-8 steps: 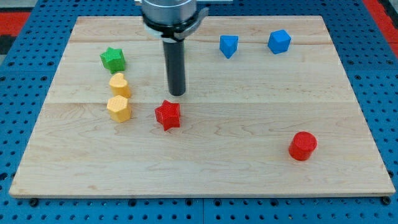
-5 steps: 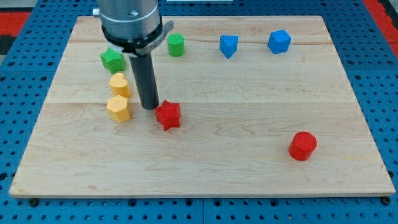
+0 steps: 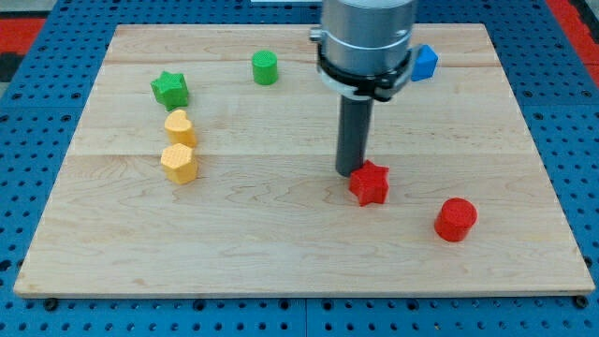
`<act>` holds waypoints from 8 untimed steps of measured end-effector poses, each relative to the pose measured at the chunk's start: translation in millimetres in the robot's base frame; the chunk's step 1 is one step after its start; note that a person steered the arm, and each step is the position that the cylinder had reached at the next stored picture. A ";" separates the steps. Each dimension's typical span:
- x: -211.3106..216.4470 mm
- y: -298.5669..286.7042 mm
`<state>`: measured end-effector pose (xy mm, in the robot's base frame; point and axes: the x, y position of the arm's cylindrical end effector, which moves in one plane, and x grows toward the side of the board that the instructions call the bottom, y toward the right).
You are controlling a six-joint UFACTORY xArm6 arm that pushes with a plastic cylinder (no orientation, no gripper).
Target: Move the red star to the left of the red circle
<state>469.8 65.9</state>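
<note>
The red star lies right of the board's middle, to the upper left of the red circle, with a gap between them. My tip rests on the board against the star's upper left side. The rod rises from there to the arm's head at the view's top.
A green star, a yellow heart-like block and a yellow hexagon stand at the left. A green cylinder is at the top. A blue cube shows partly behind the arm. The wooden board ends at blue pegboard.
My tip went round to the star's left side, then pushed it about 125 pixels to the right and slightly down, toward the red circle. One blue block is now hidden behind the arm.
</note>
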 end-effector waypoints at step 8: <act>111.8 10.2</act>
